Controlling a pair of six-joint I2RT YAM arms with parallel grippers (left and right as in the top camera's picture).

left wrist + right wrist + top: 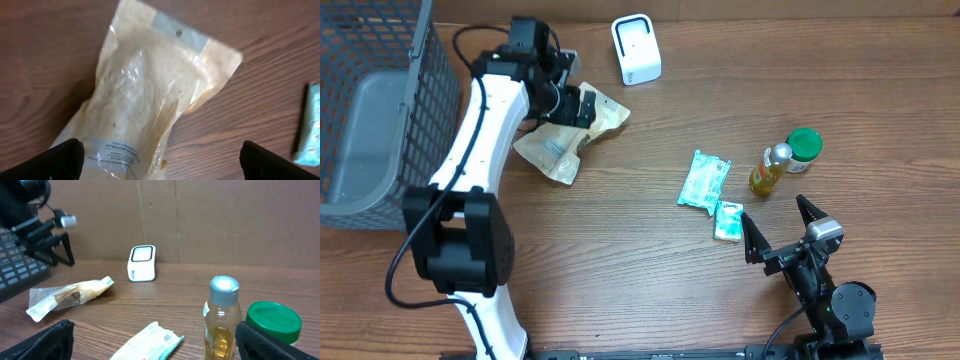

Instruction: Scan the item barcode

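A tan plastic pouch with a white printed label lies flat on the wood table, left of centre. My left gripper hovers just above it, open. In the left wrist view the pouch fills the space under the left gripper, and both black fingertips stand wide apart, clear of it. The white scanner stands at the back of the table. My right gripper rests open near the front right, holding nothing. It faces a teal packet whose barcode shows on top.
A grey wire basket fills the far left. Two teal packets lie right of centre. An amber bottle and a green-lidded jar stand beside them, close to the right fingers.
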